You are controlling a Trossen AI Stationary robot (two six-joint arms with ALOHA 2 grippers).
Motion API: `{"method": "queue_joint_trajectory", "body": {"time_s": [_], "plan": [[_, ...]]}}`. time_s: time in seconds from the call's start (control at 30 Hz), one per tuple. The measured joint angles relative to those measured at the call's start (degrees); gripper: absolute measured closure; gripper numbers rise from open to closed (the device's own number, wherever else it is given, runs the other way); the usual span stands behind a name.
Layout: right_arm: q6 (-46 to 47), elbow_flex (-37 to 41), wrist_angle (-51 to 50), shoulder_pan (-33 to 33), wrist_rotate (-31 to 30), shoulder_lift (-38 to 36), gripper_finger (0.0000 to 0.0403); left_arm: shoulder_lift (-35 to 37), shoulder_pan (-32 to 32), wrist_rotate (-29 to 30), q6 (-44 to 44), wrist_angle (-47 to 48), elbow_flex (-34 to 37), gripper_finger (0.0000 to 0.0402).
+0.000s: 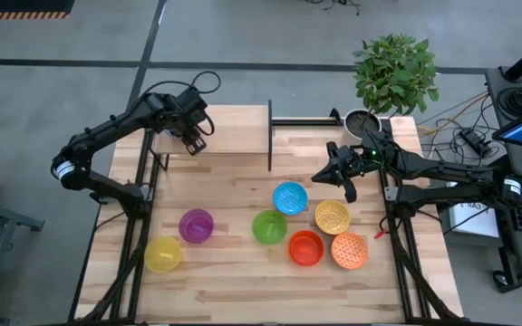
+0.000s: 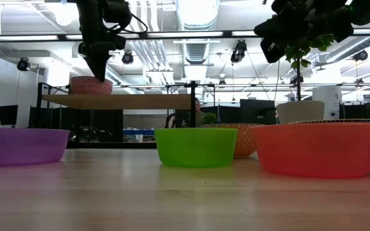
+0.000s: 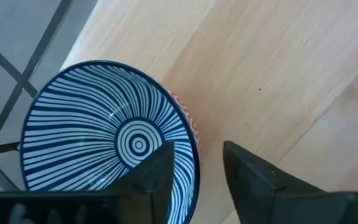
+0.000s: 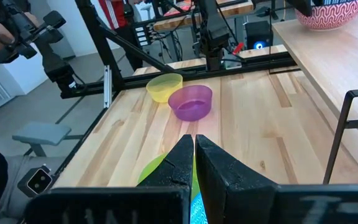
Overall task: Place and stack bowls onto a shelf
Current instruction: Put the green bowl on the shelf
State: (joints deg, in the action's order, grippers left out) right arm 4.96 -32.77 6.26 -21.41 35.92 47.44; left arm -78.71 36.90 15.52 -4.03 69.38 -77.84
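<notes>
Hovering left hand [image 3: 194, 174] released over blue-white patterned bowl [image 3: 104, 130] on shelf [image 3: 278, 81], right hand [image 4: 194, 158] clenched, no readable writing.

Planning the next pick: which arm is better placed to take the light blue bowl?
Right, probably. The right gripper hangs just beside the light blue bowl, fingers shut. The left gripper is far off over the shelf, fingers open at the patterned bowl.

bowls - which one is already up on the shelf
The blue-white patterned bowl, sitting on the shelf under the left gripper. The other seven remain down on the tabletop.
</notes>
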Motion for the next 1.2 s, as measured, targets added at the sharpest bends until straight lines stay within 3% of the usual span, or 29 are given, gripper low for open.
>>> {"method": "queue_joint_trajectory", "body": {"time_s": [0.27,0.4,0.53,0.8,0.93,1.2], "plan": [[0.58,0.02,0.15,0.0,0.0,0.0,0.0394,5.66,-0.49,-0.47,-0.85,-1.08,-0.02,0.0249],[0.58,0.02,0.25,0.0,0.0,0.0,0.0394,10.67,-3.22,-8.15,1.22,-6.67,0.35,0.0249],[0.58,0.04,0.28,0.02,0.0,0.0,0.0394,17.27,-10.29,-12.68,4.25,-18.44,3.85,0.0249],[7.98,0.04,1.42,0.04,-3.36,0.04,0.0394,27.87,-29.01,-13.26,6.51,-41.73,16.95,0.0249],[10.18,0.04,6.36,1.82,-5.08,0.04,0.0394,30.2,-35.05,-11.51,6.51,-49.57,22.65,0.0249],[6.31,-5.18,8.48,13.57,-14.95,3.73,0.0394,32.83,-38.72,0.95,6.67,-49.89,27.64,0.0249]]}}
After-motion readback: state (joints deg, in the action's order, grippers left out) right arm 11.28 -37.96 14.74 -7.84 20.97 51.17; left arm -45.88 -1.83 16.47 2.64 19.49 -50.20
